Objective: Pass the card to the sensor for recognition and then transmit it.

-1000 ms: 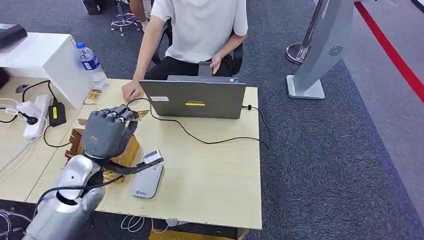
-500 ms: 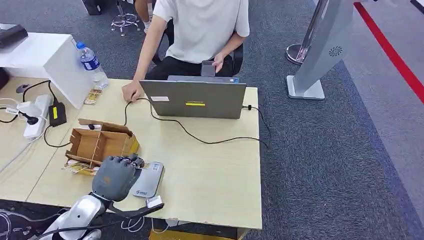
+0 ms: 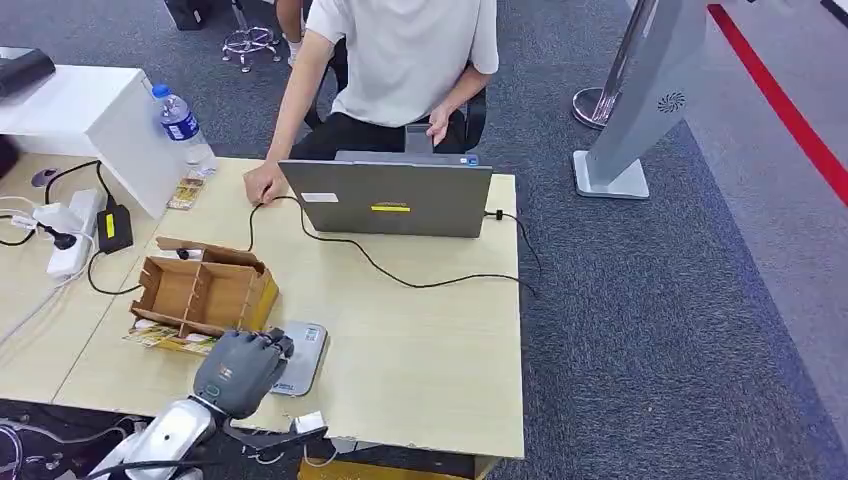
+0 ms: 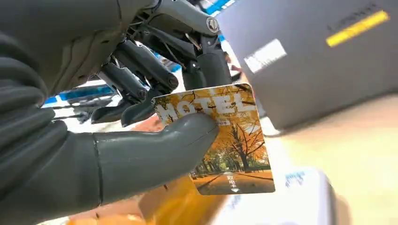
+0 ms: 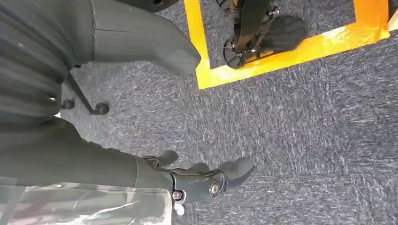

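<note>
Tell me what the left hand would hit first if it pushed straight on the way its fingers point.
Probably the open grey laptop: past the left hand and its orange picture card, the laptop's back fills the line ahead, beyond the flat grey card sensor. Depth is unclear.

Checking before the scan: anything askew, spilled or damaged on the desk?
Mostly tidy. One oddity: loose cards poke out from under the cardboard organizer, beside the sensor. The left hand pinches the card intact.
</note>
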Action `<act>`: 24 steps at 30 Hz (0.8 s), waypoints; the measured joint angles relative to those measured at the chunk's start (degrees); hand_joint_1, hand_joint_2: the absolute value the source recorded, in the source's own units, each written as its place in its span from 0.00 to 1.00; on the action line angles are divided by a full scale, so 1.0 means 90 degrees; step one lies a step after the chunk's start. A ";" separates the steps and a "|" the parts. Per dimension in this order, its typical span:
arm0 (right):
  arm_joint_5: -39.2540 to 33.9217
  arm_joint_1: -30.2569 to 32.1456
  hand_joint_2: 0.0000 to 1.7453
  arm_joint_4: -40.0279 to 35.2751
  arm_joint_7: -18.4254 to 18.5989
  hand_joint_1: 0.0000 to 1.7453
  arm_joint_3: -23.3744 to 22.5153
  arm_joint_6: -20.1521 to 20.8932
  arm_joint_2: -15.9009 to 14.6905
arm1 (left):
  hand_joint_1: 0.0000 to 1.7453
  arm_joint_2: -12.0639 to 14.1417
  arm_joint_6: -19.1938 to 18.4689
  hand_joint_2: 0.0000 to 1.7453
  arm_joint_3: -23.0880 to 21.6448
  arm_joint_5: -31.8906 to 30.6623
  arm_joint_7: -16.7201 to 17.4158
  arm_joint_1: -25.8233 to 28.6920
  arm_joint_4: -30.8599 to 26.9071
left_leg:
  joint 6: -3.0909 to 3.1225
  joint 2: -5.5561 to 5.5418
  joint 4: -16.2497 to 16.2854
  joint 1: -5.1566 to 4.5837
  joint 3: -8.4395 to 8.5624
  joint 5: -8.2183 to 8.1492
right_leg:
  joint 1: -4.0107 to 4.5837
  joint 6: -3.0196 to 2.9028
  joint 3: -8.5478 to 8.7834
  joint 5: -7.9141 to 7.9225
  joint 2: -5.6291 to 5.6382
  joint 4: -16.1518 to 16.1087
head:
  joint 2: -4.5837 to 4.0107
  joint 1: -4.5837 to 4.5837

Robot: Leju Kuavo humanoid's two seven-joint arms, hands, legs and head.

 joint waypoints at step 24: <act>0.0360 0.0006 1.00 0.0000 0.0015 0.00 -0.0270 0.0046 0.0002 | 1.00 -0.0050 0.1489 1.00 -0.0226 0.0237 -0.0139 -0.0684 -0.0013 | 0.0003 -0.0009 0.0004 -0.0001 0.0001 0.0003 | -0.0001 0.0002 0.0004 0.0003 -0.0011 0.0000 | 0.0000 -0.0002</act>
